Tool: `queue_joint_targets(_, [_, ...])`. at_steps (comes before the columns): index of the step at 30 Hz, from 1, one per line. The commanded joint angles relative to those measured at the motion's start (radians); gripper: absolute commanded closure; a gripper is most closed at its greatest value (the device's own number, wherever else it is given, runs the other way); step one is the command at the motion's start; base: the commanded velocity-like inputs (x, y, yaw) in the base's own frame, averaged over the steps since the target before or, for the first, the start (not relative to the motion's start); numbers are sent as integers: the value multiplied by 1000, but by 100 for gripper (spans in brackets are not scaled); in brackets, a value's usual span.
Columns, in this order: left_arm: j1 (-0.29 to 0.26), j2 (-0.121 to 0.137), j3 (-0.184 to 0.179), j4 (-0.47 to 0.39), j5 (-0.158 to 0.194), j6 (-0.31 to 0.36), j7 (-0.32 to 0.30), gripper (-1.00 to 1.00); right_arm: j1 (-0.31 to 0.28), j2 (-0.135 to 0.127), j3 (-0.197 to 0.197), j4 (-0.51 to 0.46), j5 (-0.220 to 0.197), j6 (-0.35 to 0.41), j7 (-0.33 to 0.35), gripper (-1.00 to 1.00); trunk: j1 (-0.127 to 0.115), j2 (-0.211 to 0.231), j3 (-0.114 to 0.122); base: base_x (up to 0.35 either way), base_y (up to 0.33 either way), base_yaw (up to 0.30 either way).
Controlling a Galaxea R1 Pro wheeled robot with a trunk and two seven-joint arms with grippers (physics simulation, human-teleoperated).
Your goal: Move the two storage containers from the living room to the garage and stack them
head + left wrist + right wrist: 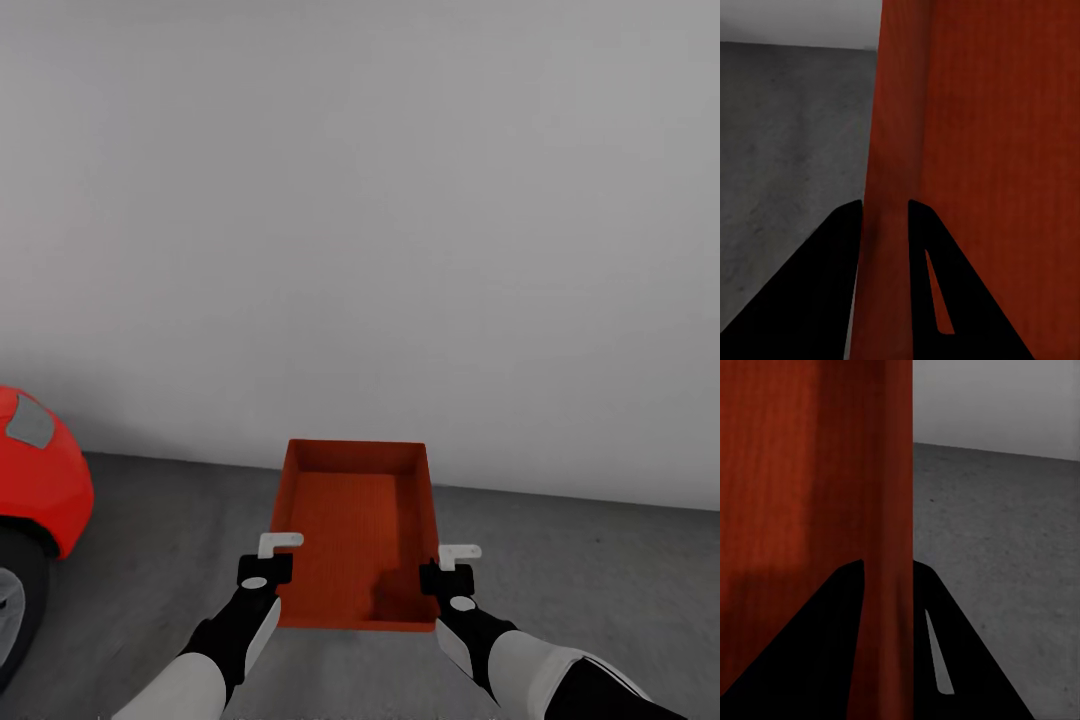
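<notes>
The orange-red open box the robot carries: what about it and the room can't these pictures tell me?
- Underside of the orange-red open box: head view, hidden by its own floor.
- Red car: head view, cut off at the picture's edge.
- Second box: cannot tell where.
- Dark grey concrete floor beneath the box: covered.

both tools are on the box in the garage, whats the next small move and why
Probably lower the box straight down to the floor. The left tool and right tool each pinch a side wall, the box sits level between them, and bare concrete lies ahead, apart from the red car. No second box shows here, so this one likely goes down first.
</notes>
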Motion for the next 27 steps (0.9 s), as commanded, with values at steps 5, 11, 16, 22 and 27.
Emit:
queue_joint_targets(5, [-1, -1, 26, 0, 50, 9, 7, 100, -1, 26, -21, -2, 7, 0, 3, 100, 0, -1, -9, 0, 0, 0])
queue_joint_targets(11, [-1, -1, 26, 1, 50, 9, 7, 100, -1, 26, -21, -2, 7, 0, 3, 100, 0, -1, -19, 0, 0, 0])
queue_joint_targets(16, [-1, 0, 26, 7, 51, 9, 7, 100, -1, 26, -21, -2, 7, 0, 3, 100, 0, -1, -27, 0, 0, 0])
queue_joint_targets(22, [-1, -1, 27, 10, 55, 11, 7, 100, -1, 26, -21, -2, 7, 0, 3, 100, 0, -1, -37, 0, 0, 0])
queue_joint_targets(27, [-1, -1, 27, 10, 55, 11, 7, 100, -1, 26, -21, -2, 7, 0, 3, 100, 0, -1, -45, 0, 0, 0])
